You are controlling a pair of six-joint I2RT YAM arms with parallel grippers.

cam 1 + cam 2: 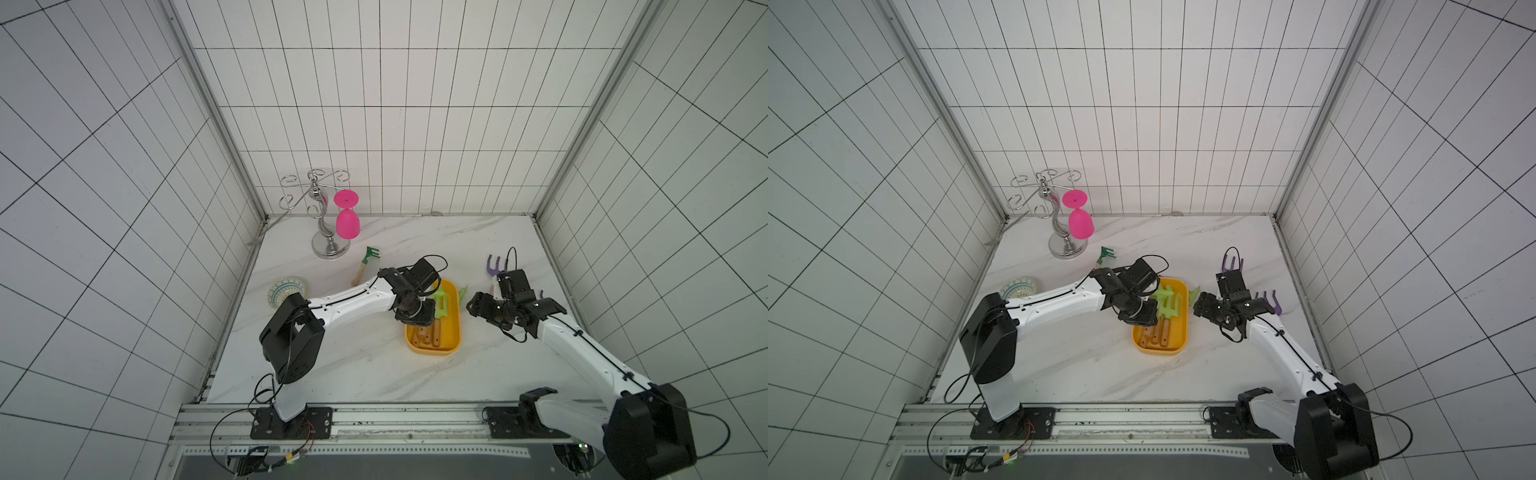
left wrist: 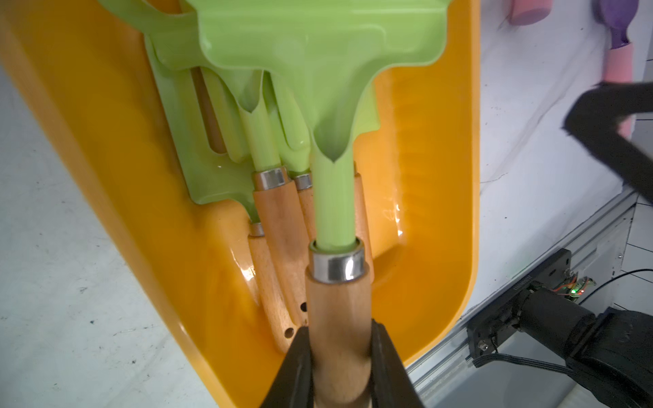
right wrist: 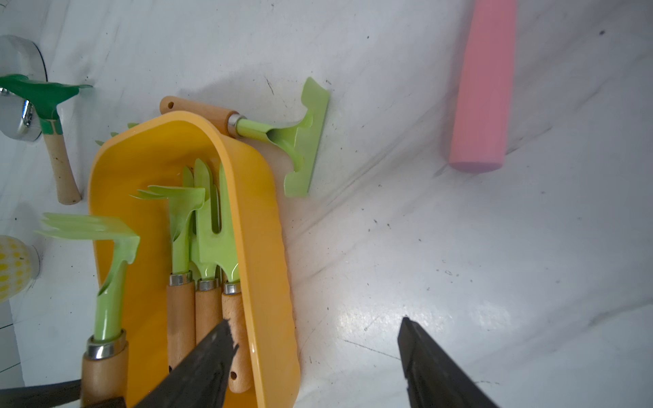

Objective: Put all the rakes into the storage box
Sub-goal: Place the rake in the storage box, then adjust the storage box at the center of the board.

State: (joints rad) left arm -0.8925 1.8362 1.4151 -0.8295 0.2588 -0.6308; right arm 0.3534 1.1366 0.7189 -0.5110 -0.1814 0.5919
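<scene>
A patterned plate (image 1: 286, 292) lies at the left of the surface (image 1: 345, 374), with a chrome rack (image 1: 322, 224) carrying a pink glass (image 1: 347, 223) behind it and a dark green rake (image 1: 365, 262) just beyond. The left claw (image 2: 341, 356) is clamped on the wooden handle of a light green rake (image 2: 318, 60), held over the storage box (image 1: 455, 328), where four green tools (image 3: 208, 226) already lie. The right claw (image 3: 316, 356) stands wide, holding nothing, beside the box.

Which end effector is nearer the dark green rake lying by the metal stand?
Left. The left end effector is over the storage box, just short of the dark green rake; the right end effector sits beyond the box's other side.
</scene>
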